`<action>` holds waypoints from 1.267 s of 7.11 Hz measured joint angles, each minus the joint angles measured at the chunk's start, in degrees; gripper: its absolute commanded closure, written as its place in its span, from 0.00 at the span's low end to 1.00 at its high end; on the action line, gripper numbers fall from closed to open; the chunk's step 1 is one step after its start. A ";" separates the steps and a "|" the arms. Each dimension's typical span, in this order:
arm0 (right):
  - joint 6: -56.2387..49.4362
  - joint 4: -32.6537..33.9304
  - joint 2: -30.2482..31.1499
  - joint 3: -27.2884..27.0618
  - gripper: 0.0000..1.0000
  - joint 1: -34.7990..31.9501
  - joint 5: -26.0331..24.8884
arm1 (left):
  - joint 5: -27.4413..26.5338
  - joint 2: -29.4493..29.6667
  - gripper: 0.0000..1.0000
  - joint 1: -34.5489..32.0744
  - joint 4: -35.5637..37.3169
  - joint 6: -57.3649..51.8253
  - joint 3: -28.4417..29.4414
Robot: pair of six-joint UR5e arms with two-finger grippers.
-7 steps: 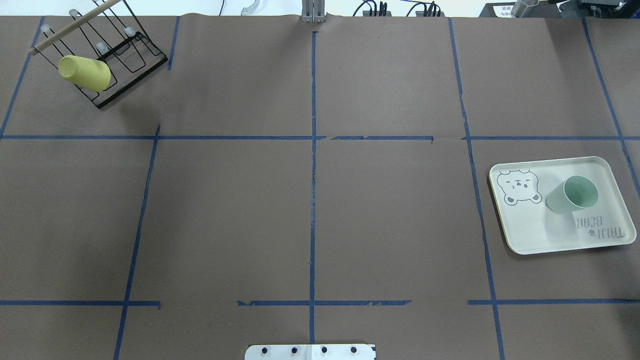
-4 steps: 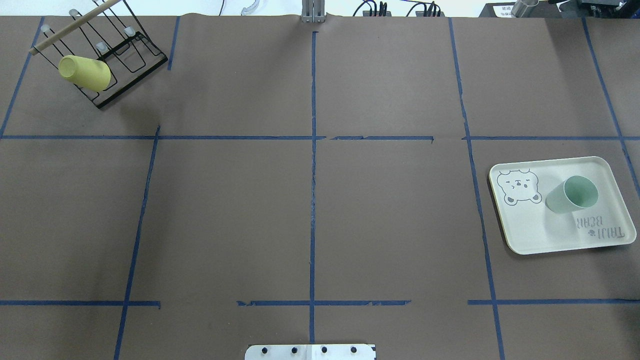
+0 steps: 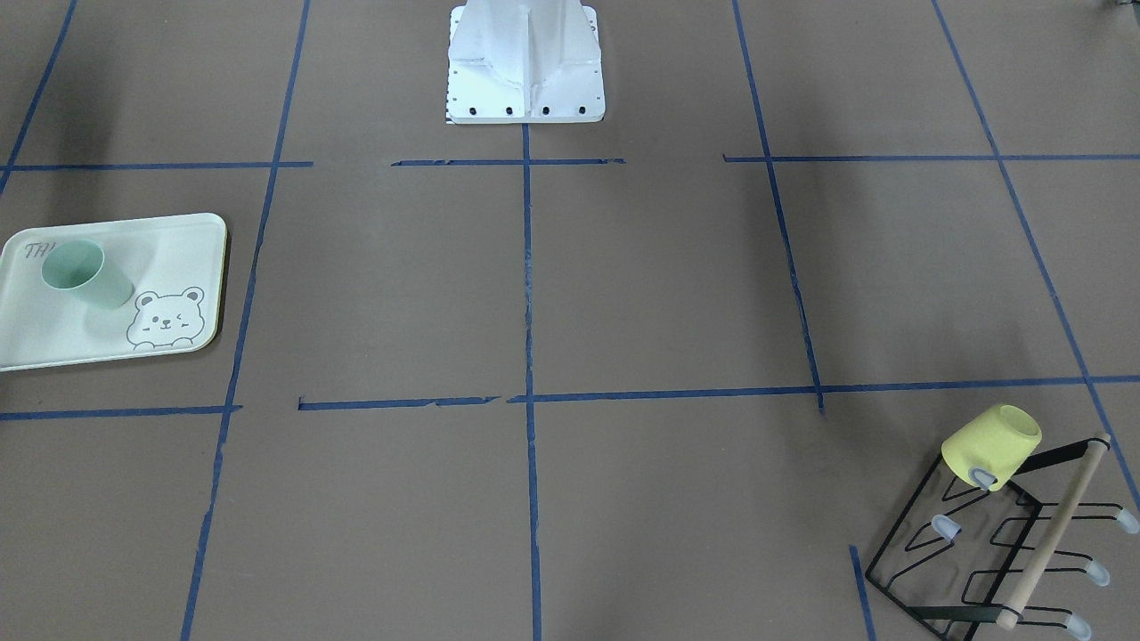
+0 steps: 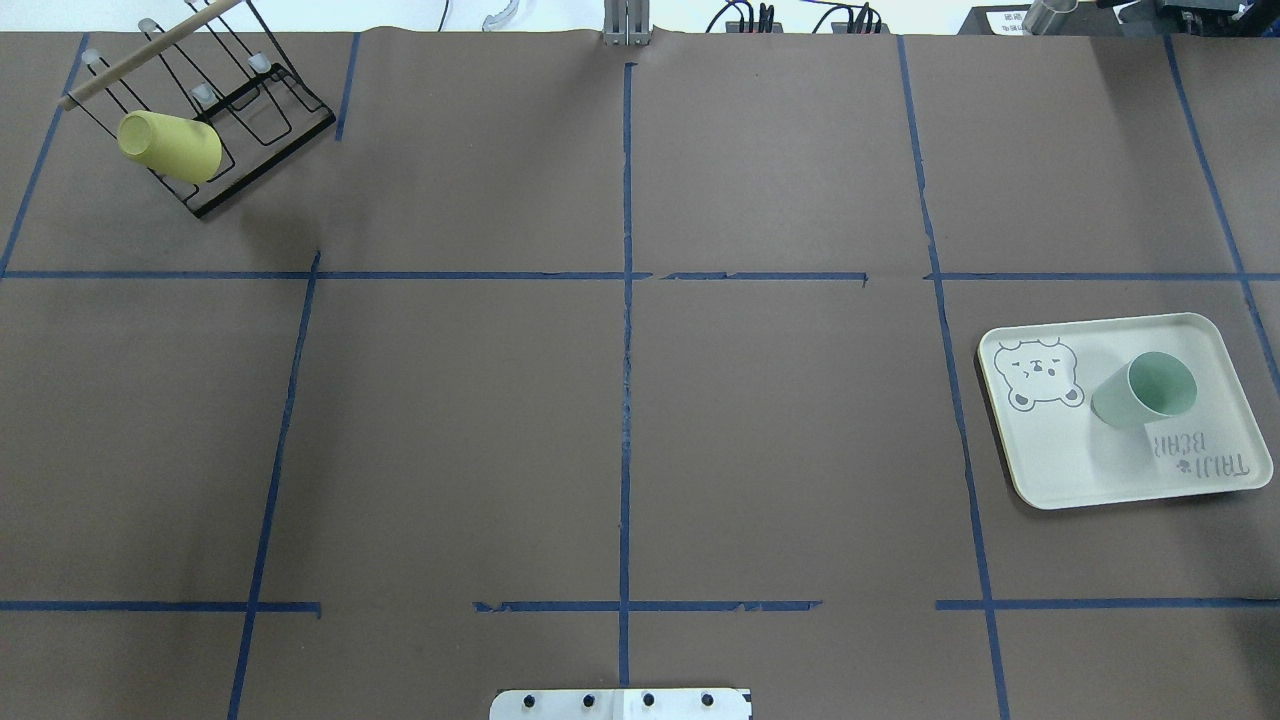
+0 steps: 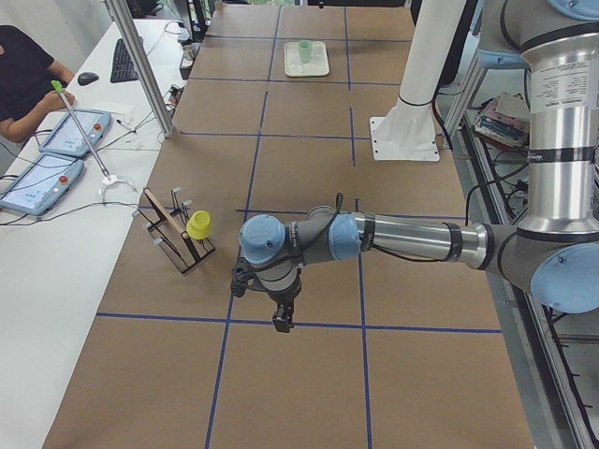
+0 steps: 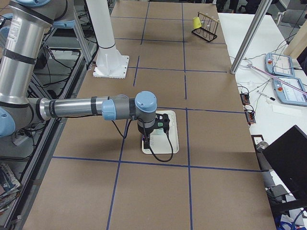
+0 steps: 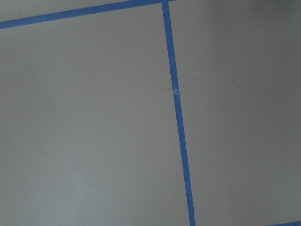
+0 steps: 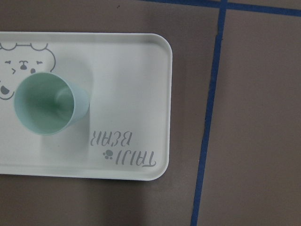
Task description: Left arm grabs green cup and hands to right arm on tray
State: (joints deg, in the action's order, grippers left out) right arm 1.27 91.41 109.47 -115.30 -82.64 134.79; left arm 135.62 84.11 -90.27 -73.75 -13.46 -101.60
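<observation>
Right end effector (image 6: 147,142) above unmoved tray (image 4: 1060,470)

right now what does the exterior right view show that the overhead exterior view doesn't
Only exterior right: the right arm, stretched out with its wrist over the tray, hiding most of what sits there. Only overhead exterior: the green cup standing mouth up on the tray beside the bear drawing, with no arm in view. Both: the tray and, far off, the yellow cup on the wire rack.
</observation>
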 measured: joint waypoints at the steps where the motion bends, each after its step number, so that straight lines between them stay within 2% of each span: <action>1: -4.38 2.97 -0.21 -0.28 0.00 -1.64 -0.09 | 1.34 -0.26 0.00 0.00 -0.48 2.69 -0.04; 4: -10.10 6.22 0.73 0.78 0.00 -3.90 -2.17 | 2.22 -0.50 0.00 0.06 -1.54 4.69 0.43; 7: -9.67 5.99 1.14 2.15 0.00 -3.93 -0.25 | 2.02 -0.51 0.00 0.17 -8.33 4.95 1.60; 9: -9.52 5.73 -0.15 2.64 0.00 -3.88 0.23 | 2.00 -0.56 0.00 0.12 -9.51 7.86 0.89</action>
State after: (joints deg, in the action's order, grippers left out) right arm -8.24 97.14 109.32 -112.66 -86.52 135.02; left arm 137.62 83.56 -90.15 -83.26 -5.60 -100.71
